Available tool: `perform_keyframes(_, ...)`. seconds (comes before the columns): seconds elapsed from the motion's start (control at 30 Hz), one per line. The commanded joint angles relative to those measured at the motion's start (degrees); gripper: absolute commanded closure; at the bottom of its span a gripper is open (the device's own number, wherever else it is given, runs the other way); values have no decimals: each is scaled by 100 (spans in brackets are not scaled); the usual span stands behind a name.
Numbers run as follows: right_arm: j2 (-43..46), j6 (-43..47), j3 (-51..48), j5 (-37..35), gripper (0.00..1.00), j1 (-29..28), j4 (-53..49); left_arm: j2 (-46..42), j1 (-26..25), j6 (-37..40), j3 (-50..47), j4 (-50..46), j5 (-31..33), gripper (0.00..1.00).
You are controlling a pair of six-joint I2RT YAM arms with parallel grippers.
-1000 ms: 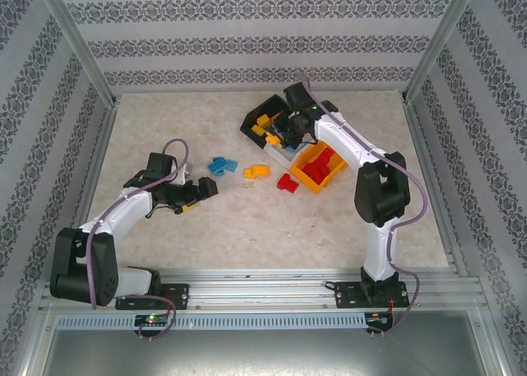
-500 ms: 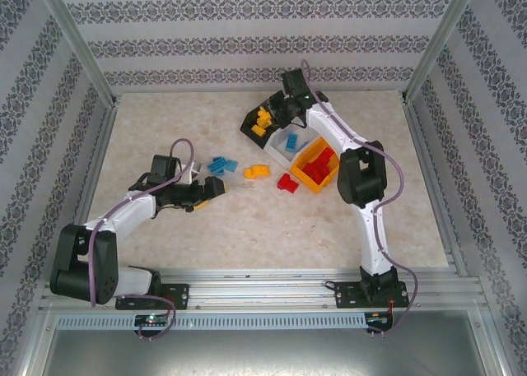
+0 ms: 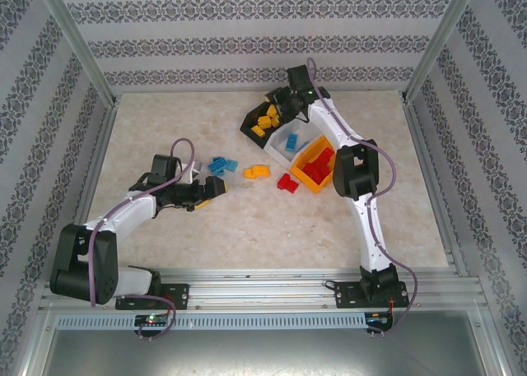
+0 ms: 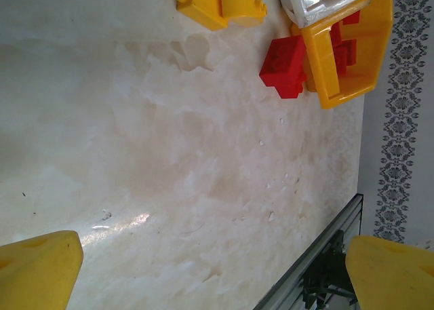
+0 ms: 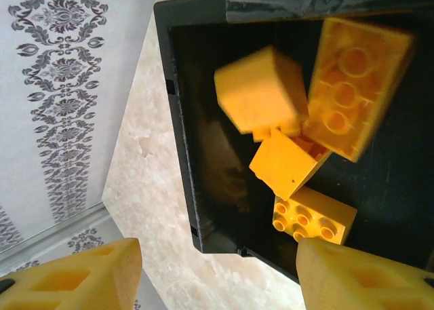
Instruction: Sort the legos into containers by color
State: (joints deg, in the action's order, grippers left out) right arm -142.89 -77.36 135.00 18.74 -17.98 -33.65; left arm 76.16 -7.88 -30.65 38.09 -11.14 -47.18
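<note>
My right gripper (image 3: 282, 106) hangs open over the black bin (image 3: 247, 129). In the right wrist view its fingers (image 5: 74, 276) stand wide apart above the black bin (image 5: 224, 181), which holds several yellow bricks (image 5: 315, 215). One of them, a blurred yellow brick (image 5: 261, 89), is loose in the bin. My left gripper (image 3: 221, 187) is open and low over the table, just below the loose blue bricks (image 3: 221, 164). A yellow brick (image 3: 257, 172) and a red brick (image 3: 287, 182) lie to its right. In the left wrist view the yellow brick (image 4: 220, 1) and red brick (image 4: 285, 66) lie ahead.
The white bin (image 3: 284, 139) sits between the black bin and the orange bin (image 3: 305, 178), which holds red bricks (image 3: 319, 164). The orange bin (image 4: 346, 52) and white bin (image 4: 319, 1) are close ahead of my left gripper. A metal frame rail runs along the table's near edge.
My right gripper swung from the white bin to over the black bin and opened, and a yellow brick dropped in. My left gripper slid a little right towards the blue bricks.
</note>
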Motion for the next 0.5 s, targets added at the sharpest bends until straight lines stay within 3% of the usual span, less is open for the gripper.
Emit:
perform_keyframes(0.0,356,359,-124,-105,36,22,-232,59,-65,42,3,164,-105,0)
perform_keyframes(0.27,1183,2081,-321,-585,35,-253,-2457,56,-65,68,31,48,24,0)
perform_keyframes(0.47,2309,2590,-1940,-1358,33,-620,-3055,13,-114,130,62,-108,183,0)
